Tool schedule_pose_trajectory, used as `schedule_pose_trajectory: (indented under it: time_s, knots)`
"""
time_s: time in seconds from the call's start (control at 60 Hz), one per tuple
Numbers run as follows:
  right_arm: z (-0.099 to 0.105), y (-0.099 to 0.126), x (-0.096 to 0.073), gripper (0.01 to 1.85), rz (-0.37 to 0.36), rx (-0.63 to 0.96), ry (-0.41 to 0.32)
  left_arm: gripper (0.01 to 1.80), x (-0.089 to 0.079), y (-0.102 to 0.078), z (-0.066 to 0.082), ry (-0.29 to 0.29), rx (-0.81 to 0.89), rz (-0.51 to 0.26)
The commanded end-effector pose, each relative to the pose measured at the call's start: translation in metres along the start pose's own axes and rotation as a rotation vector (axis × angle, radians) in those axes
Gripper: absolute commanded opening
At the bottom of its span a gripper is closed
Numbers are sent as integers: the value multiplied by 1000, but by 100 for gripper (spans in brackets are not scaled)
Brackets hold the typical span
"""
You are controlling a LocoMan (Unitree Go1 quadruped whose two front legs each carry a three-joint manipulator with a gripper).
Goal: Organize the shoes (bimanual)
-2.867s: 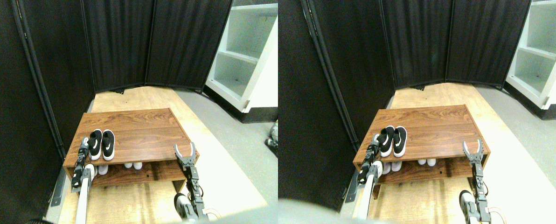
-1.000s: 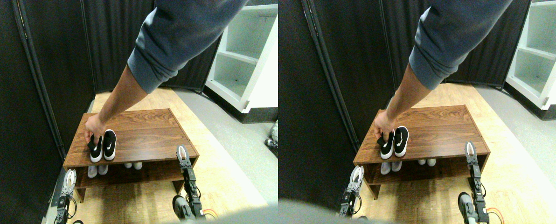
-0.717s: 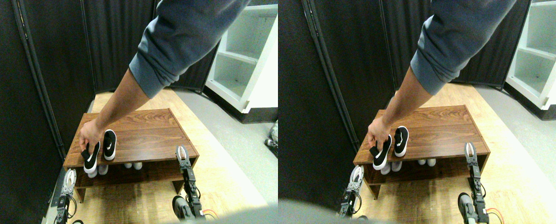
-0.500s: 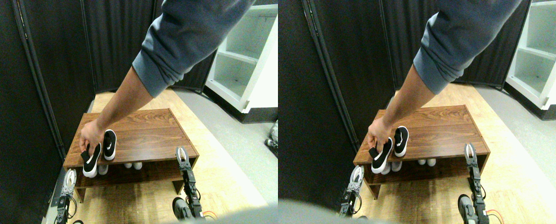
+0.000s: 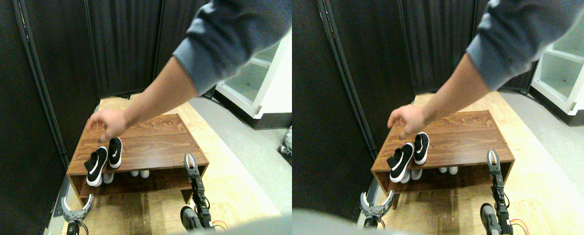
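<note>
Two black shoes with white soles sit on top of a low wooden rack (image 5: 150, 142). The left black shoe (image 5: 95, 169) lies askew, its front end sticking out over the rack's front edge. Its mate (image 5: 115, 152) stands straight beside it. Pale shoes (image 5: 139, 173) show as toes on the lower shelf, with another pale toe (image 5: 108, 178) under the black shoe. My left gripper (image 5: 76, 206) hangs low before the rack's left front corner, jaws spread wide and empty. My right gripper (image 5: 190, 163) stands upright at the right front corner, jaws together, holding nothing.
A person's hand (image 5: 107, 122) hovers over the rack's back left, the blue-grey sleeve (image 5: 233, 34) reaching in from the upper right. Black folding screens (image 5: 125, 44) close off the left and back. A white shelf unit (image 5: 272, 93) stands at the right.
The person's hand has let go of the left black shoe, now overhanging the front edge, and lifted up and back. My left gripper has dropped lower and opened wide. The right gripper is still.
</note>
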Motion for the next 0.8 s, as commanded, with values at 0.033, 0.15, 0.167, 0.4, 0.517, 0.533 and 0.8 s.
schedule_pose_trajectory:
  time_s: [0.033,0.15,0.167,0.4,0.517,0.533,0.8]
  knots:
    - [2,9,3,8,28,11,-22,97,-4,-12,-2,-3,2,-45]
    - [1,10,3,7,24,20,-18,118,-1,-13,-8,51,40,-44]
    - [1,9,3,7,20,26,-16,122,2,-14,-10,54,27,-41]
    - [0,10,1,7,42,25,-19,116,33,-13,-22,99,-16,-38]
    - [3,11,-1,7,40,-15,-36,119,45,-8,-23,97,-33,-23]
    - [3,11,-1,7,40,-15,-36,119,45,-8,-23,97,-33,-23]
    - [7,14,-4,4,48,-21,-42,133,71,0,-29,126,-61,-16]
